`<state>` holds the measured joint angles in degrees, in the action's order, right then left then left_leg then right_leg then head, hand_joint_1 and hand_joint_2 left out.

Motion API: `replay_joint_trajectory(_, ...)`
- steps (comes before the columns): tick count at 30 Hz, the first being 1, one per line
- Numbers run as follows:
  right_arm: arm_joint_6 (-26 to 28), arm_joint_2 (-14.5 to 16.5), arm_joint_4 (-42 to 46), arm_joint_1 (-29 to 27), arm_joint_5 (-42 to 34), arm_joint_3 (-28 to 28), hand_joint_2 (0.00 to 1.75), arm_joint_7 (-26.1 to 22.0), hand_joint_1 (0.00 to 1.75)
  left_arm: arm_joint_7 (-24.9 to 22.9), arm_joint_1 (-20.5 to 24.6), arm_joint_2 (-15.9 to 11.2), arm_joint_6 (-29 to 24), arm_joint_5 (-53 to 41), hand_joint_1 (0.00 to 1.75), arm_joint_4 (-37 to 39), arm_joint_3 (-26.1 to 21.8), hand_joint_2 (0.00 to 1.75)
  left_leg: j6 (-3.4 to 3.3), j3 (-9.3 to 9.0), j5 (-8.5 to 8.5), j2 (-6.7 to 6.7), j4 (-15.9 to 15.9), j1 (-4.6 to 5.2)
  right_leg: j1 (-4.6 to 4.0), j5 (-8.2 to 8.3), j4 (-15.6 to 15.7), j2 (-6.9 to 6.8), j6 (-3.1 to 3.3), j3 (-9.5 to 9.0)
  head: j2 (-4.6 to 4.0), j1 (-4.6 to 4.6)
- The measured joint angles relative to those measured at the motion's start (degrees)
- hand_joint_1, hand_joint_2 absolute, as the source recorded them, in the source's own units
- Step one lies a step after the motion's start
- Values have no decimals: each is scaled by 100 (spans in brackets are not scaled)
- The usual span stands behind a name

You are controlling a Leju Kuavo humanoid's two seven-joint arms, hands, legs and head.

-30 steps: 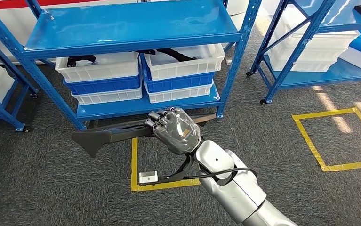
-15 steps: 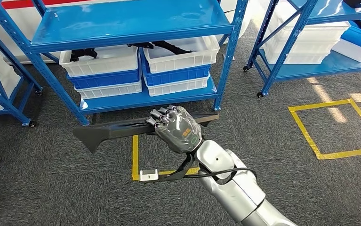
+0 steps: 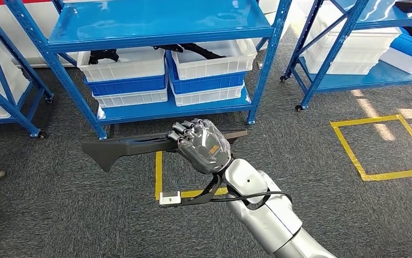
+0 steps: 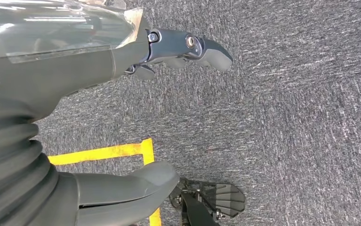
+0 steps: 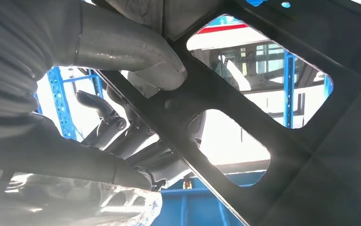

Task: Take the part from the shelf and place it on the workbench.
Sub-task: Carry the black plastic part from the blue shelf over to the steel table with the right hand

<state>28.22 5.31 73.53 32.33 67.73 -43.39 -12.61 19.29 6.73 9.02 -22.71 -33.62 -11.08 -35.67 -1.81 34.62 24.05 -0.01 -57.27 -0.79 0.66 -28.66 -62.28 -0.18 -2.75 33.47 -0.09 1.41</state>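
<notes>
Floor: grey carpet point(image 3: 58, 215) with yellow tape squares; no surface for the drop-off in sight.
Shelf point(image 3: 160, 27): blue rack just ahead of you, white and blue bins stacked under it.
Part point(image 3: 123, 148): long black piece, off the shelf, level over the carpet.
Right robot hand point(image 3: 201, 145): fingers wrapped round the part just off its middle.
Left robot hand point(image 4: 122, 117): hanging empty, fingers apart.
Risk: your off-centre hold could let the long end sag, or clip a shelf post when you turn.

Bright, even light; sunlight patches on the carpet point(image 3: 378, 115); right wrist view backlit and glaring.
</notes>
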Motion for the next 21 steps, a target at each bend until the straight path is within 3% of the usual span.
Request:
replay_joint_trajectory(2,-2,18,0,6,-58,8,175,-17,175,5,1,0,0,0,0,-1,-8,175,34,30,-9,-2,-18,24,-2,111,507,13,51,-271,0,1)
replay_joint_trajectory(4,-20,32,0,1,-158,24,175,-56,175,13,-3,-2,0,0,0,-2,-16,175,-2,72,-30,-1,-29,26,6,138,555,23,113,-275,0,7)
replay_joint_trajectory(7,-52,62,0,-2,-260,51,175,-94,175,24,-6,-18,1,-2,0,-5,-24,175,-69,94,-91,-10,-3,29,41,204,594,26,97,-256,0,14)
replay_joint_trajectory(9,-55,94,8,-5,-278,73,175,-100,175,32,-7,-15,2,-6,0,-9,-24,175,-128,-25,-222,18,238,16,23,237,644,30,73,-262,0,22)
replay_joint_trajectory(11,-55,107,16,10,-290,88,175,-105,175,35,-8,-4,4,-9,0,-11,-24,175,-152,-164,-379,84,532,-33,5,104,421,32,84,-137,0,8)
replay_joint_trajectory(13,-56,87,16,14,-295,93,175,-107,175,36,-7,2,10,-9,0,-11,-25,175,-117,-178,-443,153,623,-68,55,-190,-230,31,75,204,0,-5)
replay_joint_trajectory(15,-56,56,15,-31,-295,97,175,-106,175,37,-10,12,15,-12,0,-11,-25,175,-35,-135,-457,234,609,-118,139,-327,-718,27,-28,464,0,-7)
replay_joint_trajectory(16,-55,42,15,-57,-295,97,175,-104,175,37,-13,21,17,-15,0,-11,-25,175,26,-107,-456,281,580,-159,191,-264,-659,14,-124,442,0,-7)
replay_joint_trajectory(18,-55,28,15,-89,-286,97,175,-96,175,36,-17,29,17,-22,0,-11,-26,175,192,-14,-402,378,413,-267,289,12,-41,-117,-354,132,0,-9)
replay_joint_trajectory(19,-55,30,19,-96,-275,97,175,-91,175,36,-17,15,15,-25,0,-16,-27,175,289,48,-349,420,286,-305,313,118,222,-207,-427,12,0,-32)
replay_joint_trajectory(20,-55,33,23,-103,-261,98,175,-85,175,37,-21,7,13,-29,0,-21,-29,175,376,100,-292,460,169,-322,316,161,330,-263,-409,-35,0,-57)
replay_joint_trajectory(21,-55,39,27,-113,-245,101,175,-80,175,37,-27,-1,9,-33,0,-26,-30,175,442,128,-247,501,84,-324,306,149,296,-276,-332,-2,0,-63)
